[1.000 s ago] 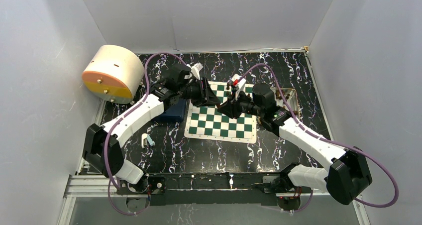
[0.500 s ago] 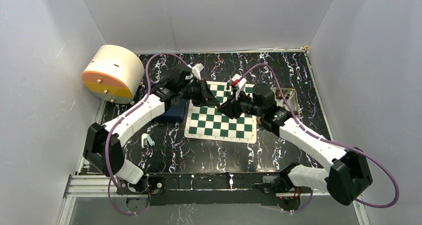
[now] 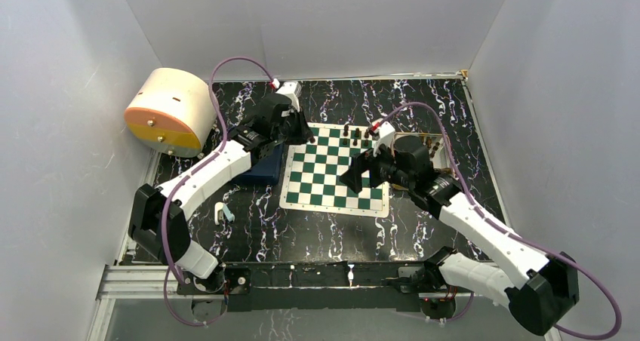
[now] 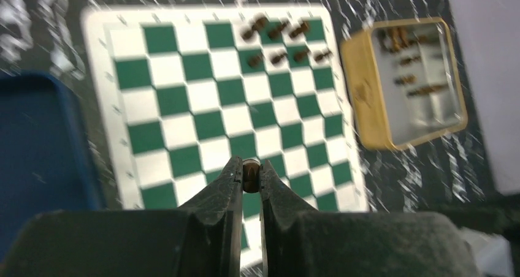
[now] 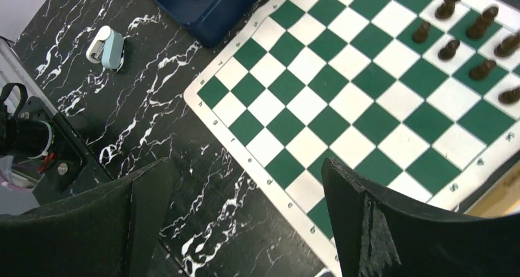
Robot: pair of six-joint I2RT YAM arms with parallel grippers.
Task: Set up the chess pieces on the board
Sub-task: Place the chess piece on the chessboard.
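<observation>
Task judged early-stage. Abt seven dark chess pieces (image 4: 277, 57) are seen standing on the board (image 4: 202, 127), grouped in two short rows at the board's upper-right corner in the left wrist view; the other squares are bare. One more dark piece (image 4: 250, 174) is clamped between the fingertips of the left hand (image 4: 249, 166), seen over the lower-middle of the board in that view and not yet set down. The right hand (image 5: 245, 209) is spread wide w/ nothing in it, hovering over the board's lower-left edge in its own view. More dark pieces can be made out inside the gold tin (image 4: 357, 93), right of the board, but they are blurred, so no count can be given. A blue tray (image 4: 37, 142) lies left of the board; something pale is glimpsed in it at the top edge of the right wrist view, poss. the light set, though that cannot be confirmed. Left to do, as judged: the held piece is to be placed, the tin emptied, and the remaining ranks filled, i.e. most of the job.
</observation>
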